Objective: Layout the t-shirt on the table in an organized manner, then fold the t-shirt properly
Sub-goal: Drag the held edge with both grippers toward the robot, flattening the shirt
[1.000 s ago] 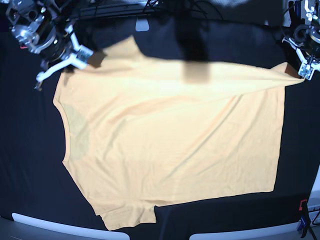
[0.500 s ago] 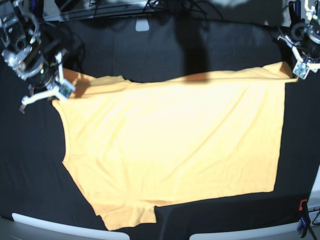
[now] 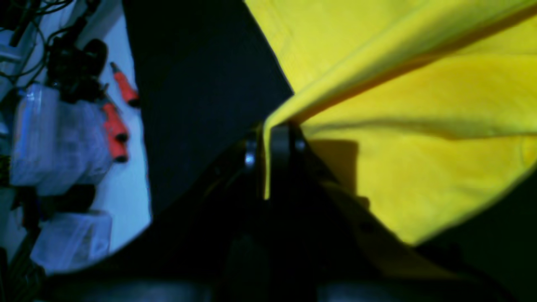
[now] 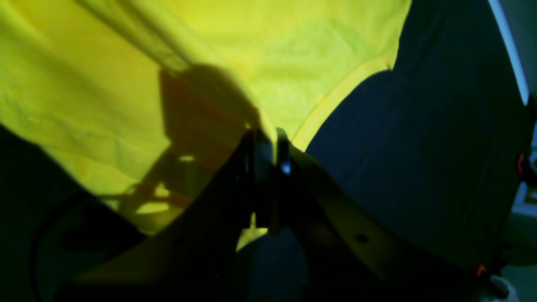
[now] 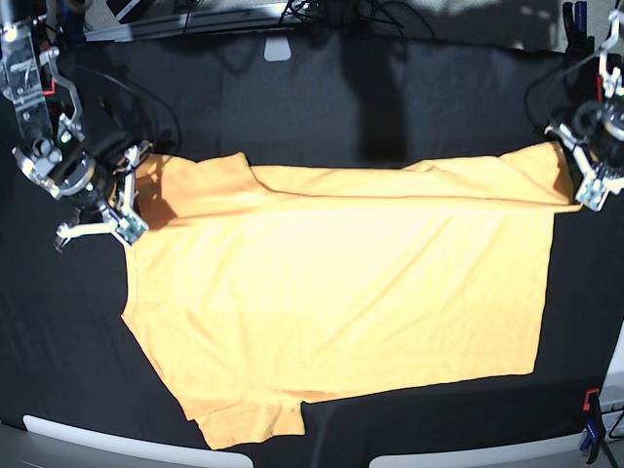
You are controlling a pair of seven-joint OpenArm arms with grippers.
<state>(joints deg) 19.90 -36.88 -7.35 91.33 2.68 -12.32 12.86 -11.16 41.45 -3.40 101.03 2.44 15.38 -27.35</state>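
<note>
Cloth filled most of the black table (image 5: 322, 97), the pale yellow-orange t-shirt (image 5: 341, 292) lying spread and largely flat, its far edge doubled over toward the viewer as a long narrow band. Going from left to right in the base view, the right gripper (image 5: 125, 219) came first, raised well above the table at the shirt's upper left corner; its wrist camera showed the jaws clenched on a pinch of yellow fabric (image 4: 268, 144) beside a hemmed curved edge. Across the middle the body of the shirt lay smooth with only faint creases, one sleeve poking out at the near left, the near hem running straight. At the far right the left gripper (image 5: 590, 190) sat at the shirt's upper right corner, and its own camera showed a thin fold of cloth nipped tight between the closed jaws (image 3: 266, 144), the fabric fanning away from them. To my eye the laying-out looked done and the first fold was under way: both claws held the far edge and seemed to be carrying it over the body. That fold was only partly made, and the remaining folds and the sleeves looked untouched.
</note>
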